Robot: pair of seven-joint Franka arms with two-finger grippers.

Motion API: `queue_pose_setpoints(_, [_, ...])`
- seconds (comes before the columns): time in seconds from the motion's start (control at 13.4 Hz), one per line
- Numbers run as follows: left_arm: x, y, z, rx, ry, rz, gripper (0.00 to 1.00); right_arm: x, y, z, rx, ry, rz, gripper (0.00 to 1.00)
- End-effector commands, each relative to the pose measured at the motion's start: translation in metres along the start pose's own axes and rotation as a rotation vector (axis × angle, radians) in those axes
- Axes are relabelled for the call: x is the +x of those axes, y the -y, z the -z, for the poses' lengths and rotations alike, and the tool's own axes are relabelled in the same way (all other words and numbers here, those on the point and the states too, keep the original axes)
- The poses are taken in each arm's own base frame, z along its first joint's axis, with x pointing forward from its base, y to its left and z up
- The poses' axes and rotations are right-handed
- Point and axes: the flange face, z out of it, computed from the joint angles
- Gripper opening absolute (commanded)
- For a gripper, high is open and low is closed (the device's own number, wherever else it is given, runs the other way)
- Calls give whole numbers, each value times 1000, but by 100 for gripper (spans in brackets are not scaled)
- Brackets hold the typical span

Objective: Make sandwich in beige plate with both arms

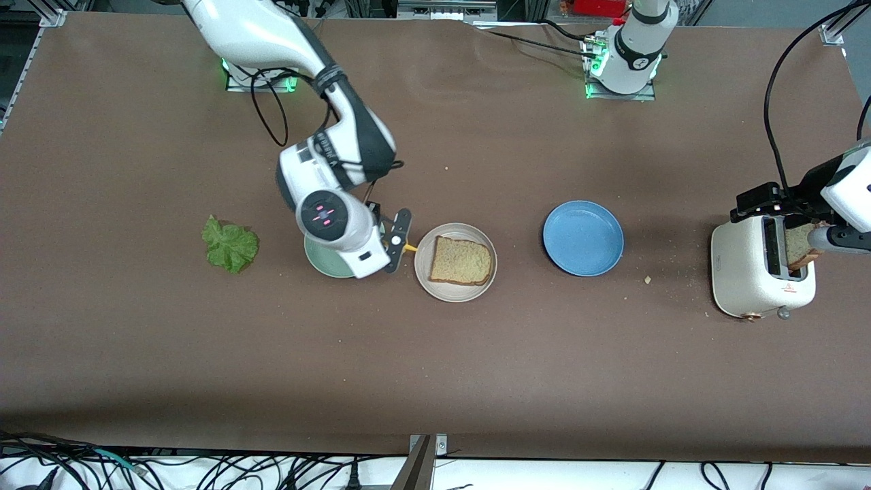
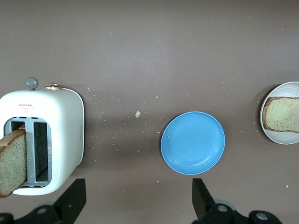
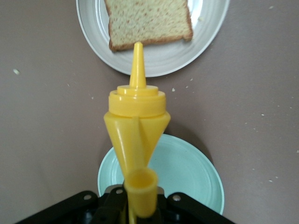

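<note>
The beige plate [image 1: 425,275] [image 3: 154,63] lies mid-table with one brown bread slice [image 1: 461,260] [image 3: 147,21] on it. A second slice [image 1: 801,248] [image 2: 11,161] leans out of a slot of the white toaster [image 1: 745,272] [image 2: 63,121]. A green lettuce leaf [image 1: 230,245] rests on the table toward the right arm's end. My right gripper [image 1: 398,241] [image 3: 140,205] is shut on a yellow squeeze bottle [image 3: 137,126] over the mint-green plate [image 1: 323,262] [image 3: 187,172], its nozzle pointing at the beige plate's rim. My left gripper [image 2: 138,205] hangs open and empty beside the toaster.
A blue plate [image 1: 583,238] [image 2: 193,142] stands empty between the beige plate and the toaster. Crumbs lie scattered on the brown table around the toaster. The left arm [image 1: 847,184] comes in over the toaster from the table's end.
</note>
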Motion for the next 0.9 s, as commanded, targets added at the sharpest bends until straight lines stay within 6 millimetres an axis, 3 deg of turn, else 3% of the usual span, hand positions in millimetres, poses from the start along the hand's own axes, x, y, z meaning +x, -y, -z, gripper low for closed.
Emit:
queue_pose_setpoints(0.0, [-3,-2,3,43,8,-19,100,23,29,6,-128,130,58,0])
queue_pose_setpoints(0.37, [-3,-2,3,43,8,-19,100,58,79,2,-364,342,100,0])
queue_pose_setpoints(0.6, [-3,-2,2,43,10,-19,100,57,82,7,-394,383,100,0])
queue_pose_setpoints(0.82, [-3,-2,2,43,10,-19,100,62,78,27,-390,315,82,0])
